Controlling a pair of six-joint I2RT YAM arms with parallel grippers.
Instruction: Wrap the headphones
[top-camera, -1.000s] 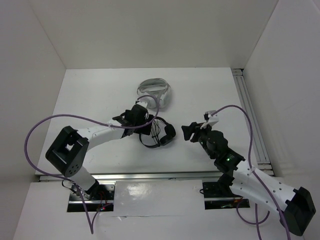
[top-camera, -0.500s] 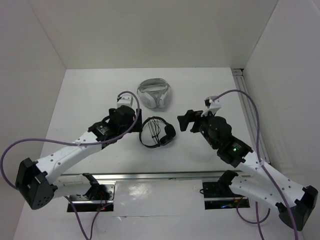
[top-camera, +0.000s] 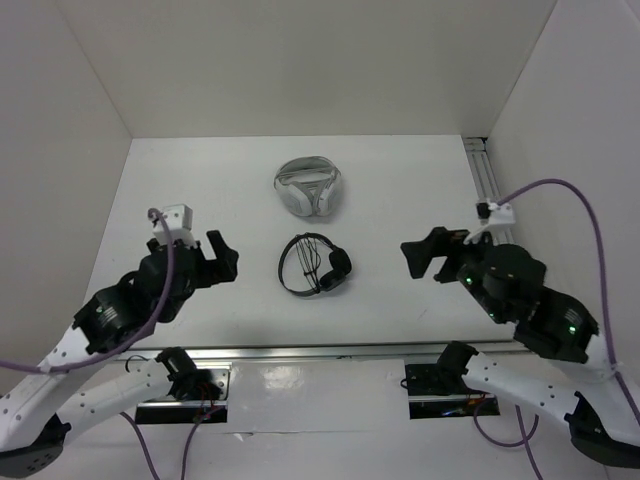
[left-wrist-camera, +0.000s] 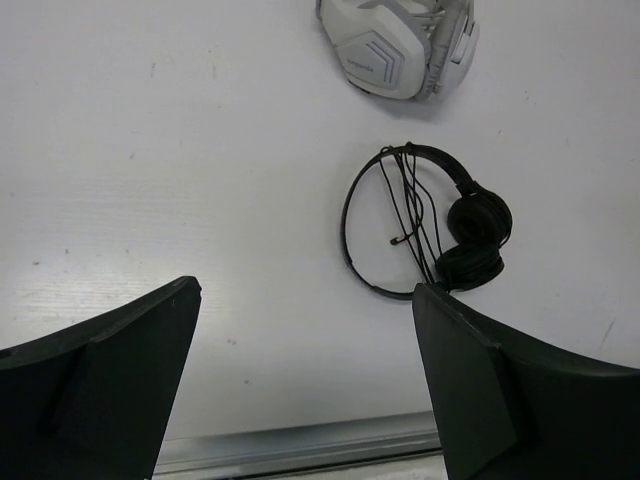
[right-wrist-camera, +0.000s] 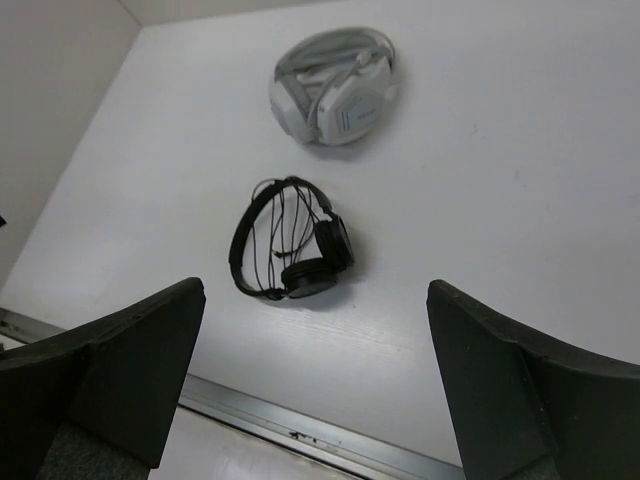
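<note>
The small black headphones lie flat mid-table, ear pads folded together on the right and the thin cable strung in several strands across the headband loop. They also show in the left wrist view and the right wrist view. My left gripper is open and empty, well left of them, its jaws wide apart over bare table. My right gripper is open and empty, well right of them, also wide apart. Neither touches the headphones.
A bulkier white-and-grey headset lies just behind the headphones, also seen from the left wrist and right wrist. A metal rail runs along the near table edge and another along the right. White walls enclose the table.
Both arms have drawn back from the headphones: the left gripper went left and up, the right gripper went right. The headphones lie where they were.
</note>
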